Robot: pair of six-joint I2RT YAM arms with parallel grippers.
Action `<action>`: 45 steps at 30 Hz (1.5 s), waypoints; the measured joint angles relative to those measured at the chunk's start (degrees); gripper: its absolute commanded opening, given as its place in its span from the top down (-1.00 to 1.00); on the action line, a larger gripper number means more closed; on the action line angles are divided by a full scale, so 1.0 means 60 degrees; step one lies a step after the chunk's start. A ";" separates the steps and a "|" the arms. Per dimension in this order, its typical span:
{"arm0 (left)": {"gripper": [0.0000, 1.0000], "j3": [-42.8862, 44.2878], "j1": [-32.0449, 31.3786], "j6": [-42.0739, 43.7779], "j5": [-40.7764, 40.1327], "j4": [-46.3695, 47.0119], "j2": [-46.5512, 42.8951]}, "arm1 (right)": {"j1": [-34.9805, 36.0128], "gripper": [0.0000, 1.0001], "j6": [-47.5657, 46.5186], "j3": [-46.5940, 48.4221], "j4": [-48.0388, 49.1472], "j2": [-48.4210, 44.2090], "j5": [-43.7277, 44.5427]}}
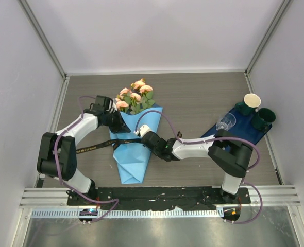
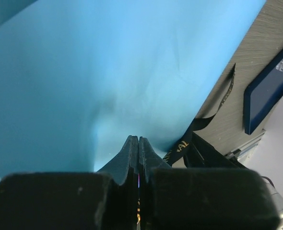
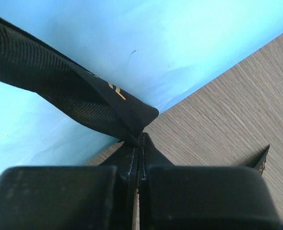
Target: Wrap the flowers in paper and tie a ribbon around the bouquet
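Observation:
The bouquet lies mid-table: pink flowers [image 1: 134, 95] stick out of a cone of light blue paper [image 1: 134, 162] [image 2: 108, 62] [image 3: 180, 43]. The black ribbon [image 1: 98, 147] [image 3: 60, 81] with gold lettering crosses the cone, and one tail trails left on the table. My right gripper [image 1: 138, 137] [image 3: 141, 136] is shut on the ribbon at the cone's right edge. My left gripper [image 1: 124, 127] [image 2: 139, 139] is shut, its tips in the air above the paper at the cone's upper left. A stretch of ribbon [image 2: 223, 98] runs past its right finger. I cannot see anything pinched between the left jaws.
A dark navy mat [image 1: 245, 131] [image 2: 266, 91] lies at the right, with a clear plastic cup [image 1: 225, 122], a cream cup [image 1: 252, 100] and a dark green cup [image 1: 265, 117] on or beside it. Frame rails run along the table's edges.

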 measured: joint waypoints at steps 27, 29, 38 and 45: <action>-0.99 -0.0605 0.0364 -0.0244 -0.3581 -0.1486 -0.2805 | -0.0339 1.00 0.4911 0.0765 -0.3293 -0.1468 -0.1610; -1.00 -0.0710 0.0430 -0.1308 -0.4284 -0.1851 -0.4342 | -0.0364 1.00 0.4936 0.0761 -0.3315 -0.1472 -0.1687; -0.98 -0.2641 0.2674 -0.6273 -0.4641 -0.2965 -0.6929 | -0.0357 1.00 0.4870 0.0761 -0.3330 -0.1490 -0.1953; -0.61 -0.3792 0.2860 -0.9235 -0.3340 -0.2703 -0.4860 | -0.0357 1.00 0.4626 0.0739 -0.3268 -0.2065 -0.2011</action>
